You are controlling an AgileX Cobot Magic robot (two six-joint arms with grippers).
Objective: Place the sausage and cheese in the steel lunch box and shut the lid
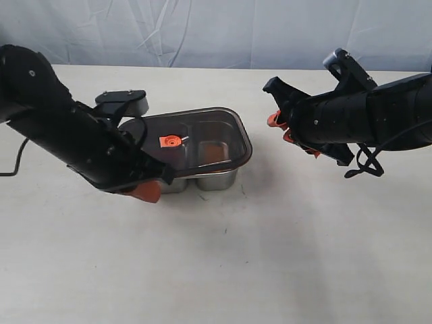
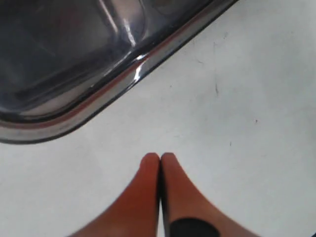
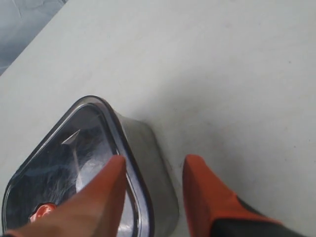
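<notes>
Left gripper (image 1: 147,191), lower left of centre: orange fingers pressed together, nothing between them, just beside the box's near wall. Two arms, two grippers. One steel lunch box (image 1: 217,179), centre-left, long axis left to right across the frame. One dark lid (image 1: 209,131) seated on it, one orange tab (image 1: 170,141) facing up. Orange-brown patch (image 1: 214,152) under the lid, right compartment, too blurred to name. Right gripper (image 1: 280,128), upper right: fingers apart, empty.

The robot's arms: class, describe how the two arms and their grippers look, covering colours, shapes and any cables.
The left arm and right arm are bulky, matt black casings. The left gripper and right gripper each have two smooth orange fingers tapering to rounded tips. A black cable loops under the right arm; another trails from the left.
</notes>
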